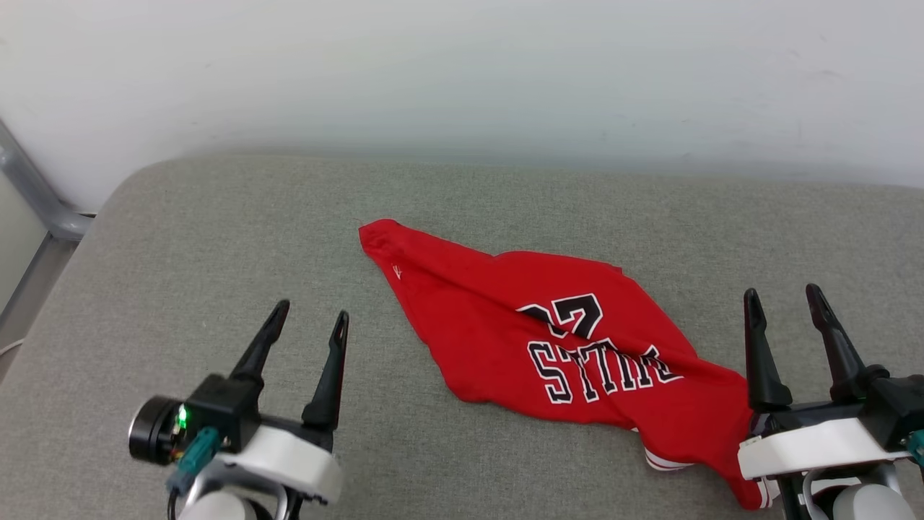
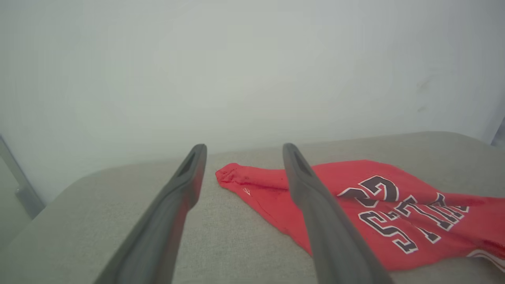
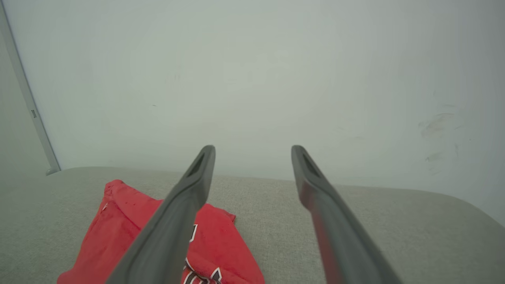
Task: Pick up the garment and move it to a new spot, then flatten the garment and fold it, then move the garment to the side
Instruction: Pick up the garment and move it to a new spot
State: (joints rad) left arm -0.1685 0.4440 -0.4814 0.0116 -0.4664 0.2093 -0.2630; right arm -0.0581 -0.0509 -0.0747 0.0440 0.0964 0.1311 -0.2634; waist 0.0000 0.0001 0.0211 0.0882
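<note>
The garment [image 1: 563,339] is a red jersey lying crumpled in a diagonal heap on the grey cushion [image 1: 216,238], its black white-outlined lettering facing up and upside down to me. A striped hem peeks out at its near right end, partly under my right arm. My left gripper [image 1: 310,314] stands open to the left of the garment, apart from it. Open too, my right gripper [image 1: 785,296] hovers just beyond the garment's right end. The left wrist view shows the garment [image 2: 355,205] behind the left gripper [image 2: 242,150]. The right wrist view shows the garment [image 3: 130,232] left of the right gripper [image 3: 252,152].
A pale wall [image 1: 462,79] rises right behind the cushion. A grey metal frame [image 1: 36,202] stands at the far left beyond the cushion's rounded corner. Bare cushion stretches to the left of the garment and behind it.
</note>
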